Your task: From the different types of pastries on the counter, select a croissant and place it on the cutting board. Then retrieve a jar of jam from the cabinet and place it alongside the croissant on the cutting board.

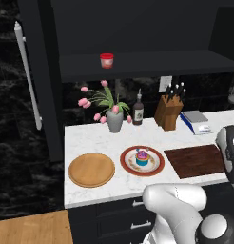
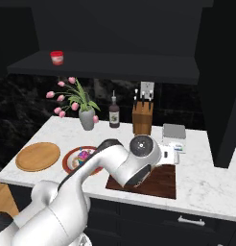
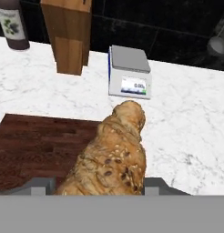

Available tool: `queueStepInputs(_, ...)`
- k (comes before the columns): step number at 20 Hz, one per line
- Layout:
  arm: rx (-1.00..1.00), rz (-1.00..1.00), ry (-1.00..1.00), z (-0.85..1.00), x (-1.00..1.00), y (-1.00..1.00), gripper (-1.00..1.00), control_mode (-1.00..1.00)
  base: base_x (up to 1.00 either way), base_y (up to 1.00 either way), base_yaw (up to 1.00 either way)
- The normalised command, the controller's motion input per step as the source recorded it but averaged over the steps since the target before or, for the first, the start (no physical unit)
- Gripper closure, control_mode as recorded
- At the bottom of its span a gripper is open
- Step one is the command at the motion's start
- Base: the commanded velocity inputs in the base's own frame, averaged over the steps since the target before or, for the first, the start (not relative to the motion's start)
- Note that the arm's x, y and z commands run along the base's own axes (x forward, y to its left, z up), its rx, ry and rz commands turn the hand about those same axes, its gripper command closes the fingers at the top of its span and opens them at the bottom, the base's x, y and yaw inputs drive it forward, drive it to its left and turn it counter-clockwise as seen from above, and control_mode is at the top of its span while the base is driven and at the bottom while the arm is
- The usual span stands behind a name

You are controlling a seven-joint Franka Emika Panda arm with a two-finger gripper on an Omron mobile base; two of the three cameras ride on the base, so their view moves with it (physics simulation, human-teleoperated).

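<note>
Hand (image 3: 100, 185) closed on croissant (image 3: 113, 154), finger tips just showing at either side of it; croissant held over the board (image 3: 36, 141), near its 3 o'clock edge in hand view, can't tell if touching. Scale (image 3: 129, 72) at 12 o'clock from croissant, knife block (image 3: 67, 32) at 11. On table (image 1: 90, 136): cupcake (image 1: 142, 157) on red-rim plate (image 1: 157, 167), round wooden disc (image 1: 91, 169) at 9 o'clock of plate, board at 3. Jam jar (image 1: 106, 60) on cabinet shelf (image 1: 152, 64), above the vase (image 1: 114, 121).
</note>
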Motion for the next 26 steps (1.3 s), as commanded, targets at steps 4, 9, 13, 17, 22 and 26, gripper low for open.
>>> queueStepInputs(4, 0.00, 0.18, 0.08, -0.54, -0.30, 0.09, 1.00, -1.00, 0.00, 0.00, 0.00)
queueStepInputs(9, -0.03, 0.06, 0.08, -0.02, 0.00, 0.20, 1.00, -1.00, 0.00, 0.00, 0.00)
queueStepInputs(13, 0.00, 0.01, 0.08, -0.14, 0.66, -0.06, 1.00, -1.00, 0.00, 0.00, 0.00)
queueStepInputs(17, -0.01, 0.01, 0.08, -0.58, 0.56, -0.16, 1.00, -1.00, 0.00, 0.00, 0.00)
queueStepInputs(22, -0.01, 0.00, 0.06, -0.58, 0.40, -0.41, 1.00, -1.00, 0.00, 0.00, 0.00)
queueStepInputs(26, -0.01, 0.01, 0.05, -0.42, 0.20, -0.44, 1.00, -1.00, 0.00, 0.00, 0.00)
